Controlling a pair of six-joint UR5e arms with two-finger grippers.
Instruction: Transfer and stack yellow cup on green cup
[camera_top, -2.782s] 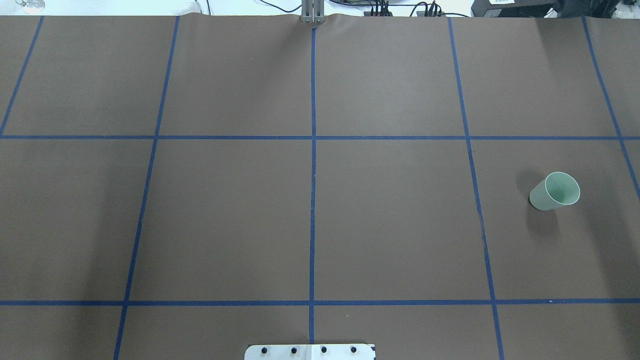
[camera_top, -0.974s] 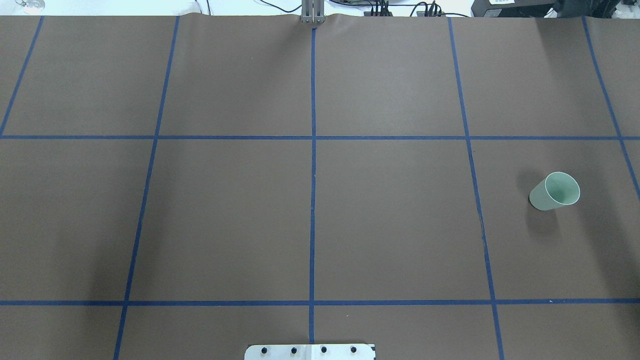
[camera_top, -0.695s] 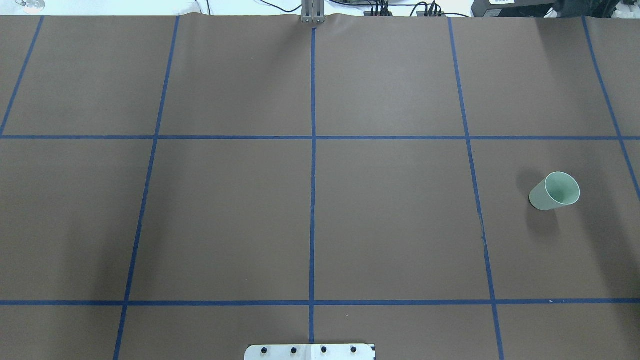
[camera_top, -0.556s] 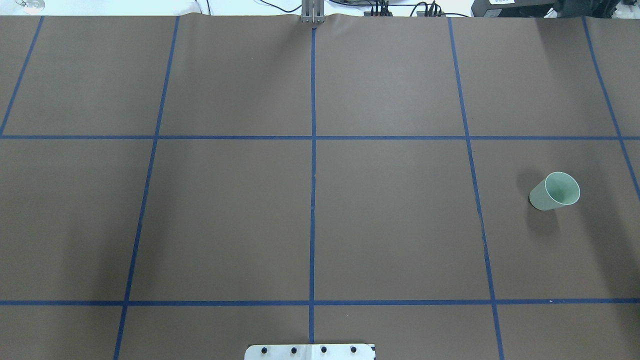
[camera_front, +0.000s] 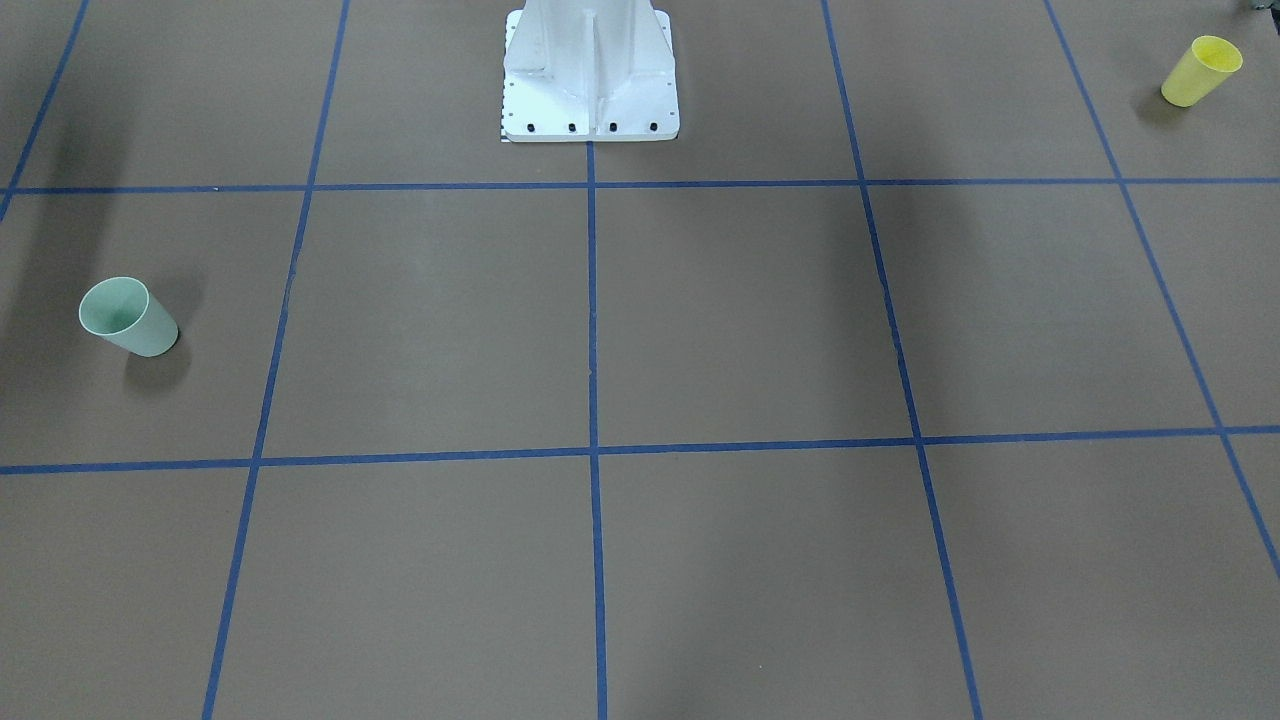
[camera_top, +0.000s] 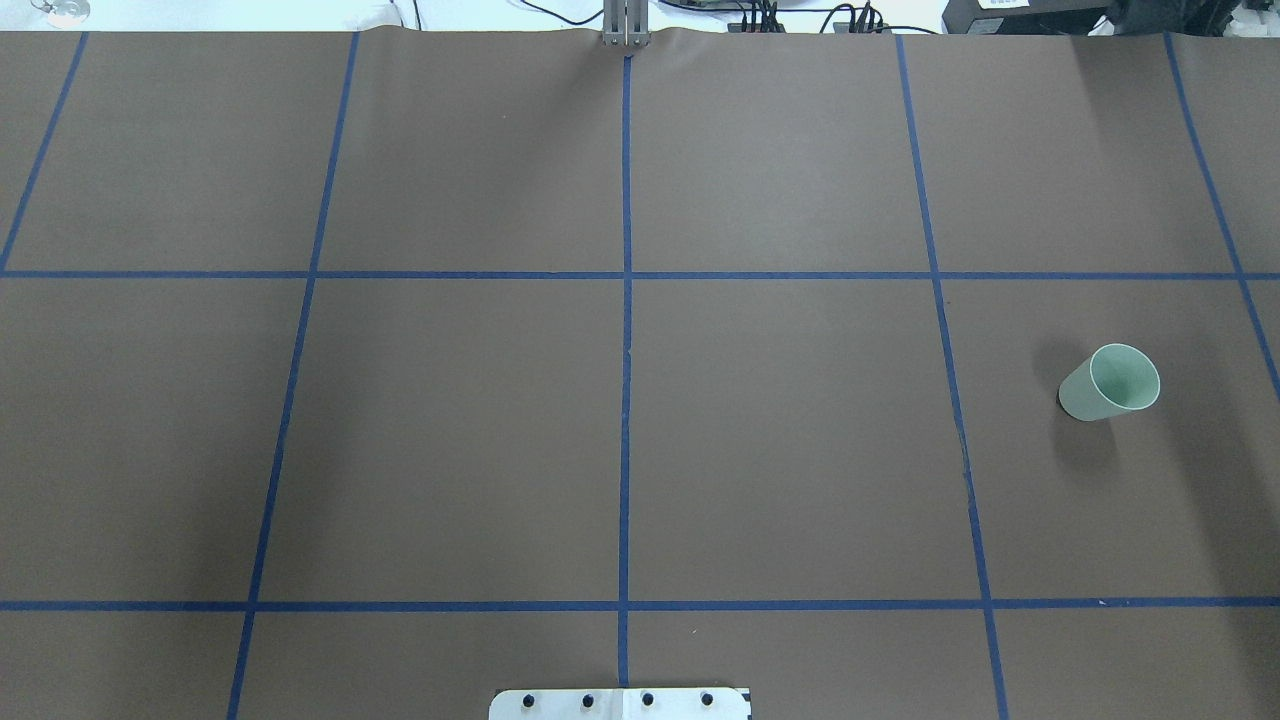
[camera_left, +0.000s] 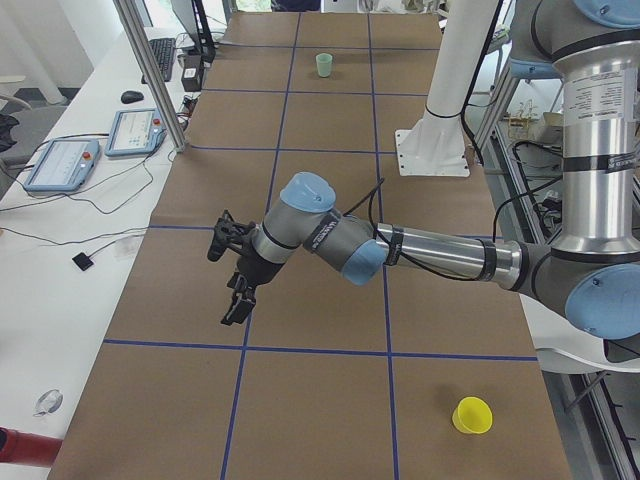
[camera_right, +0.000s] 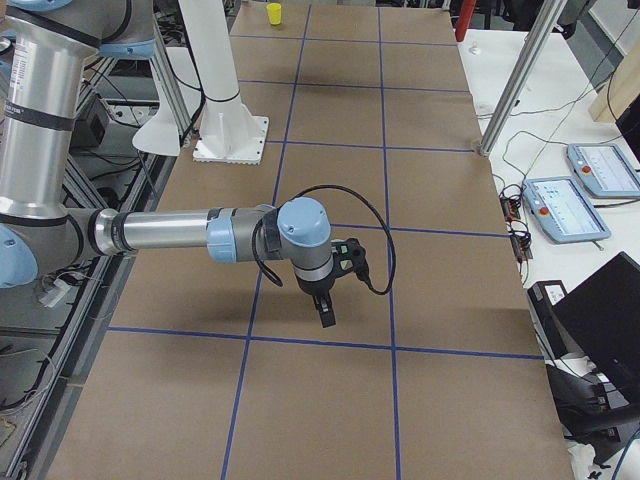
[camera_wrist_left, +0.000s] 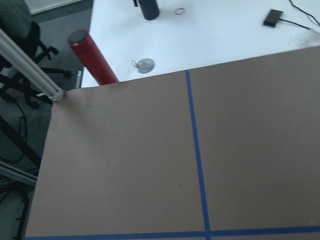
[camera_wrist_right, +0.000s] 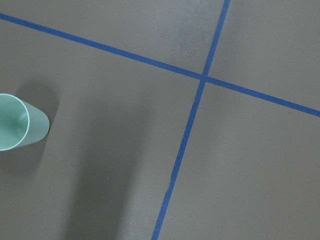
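Yellow cup (camera_left: 471, 415) sits well apart from your left jaws, green cup (camera_top: 1110, 383) from right jaws; left jaws are wide open, the right jaws' opening you cannot tell.

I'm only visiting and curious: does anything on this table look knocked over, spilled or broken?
Nothing stands out. The green cup and the yellow cup both stand upright, mouths up, far apart at opposite ends of the brown table cover, with no spill or damage visible.

Overhead view: no visible change since earlier frames.
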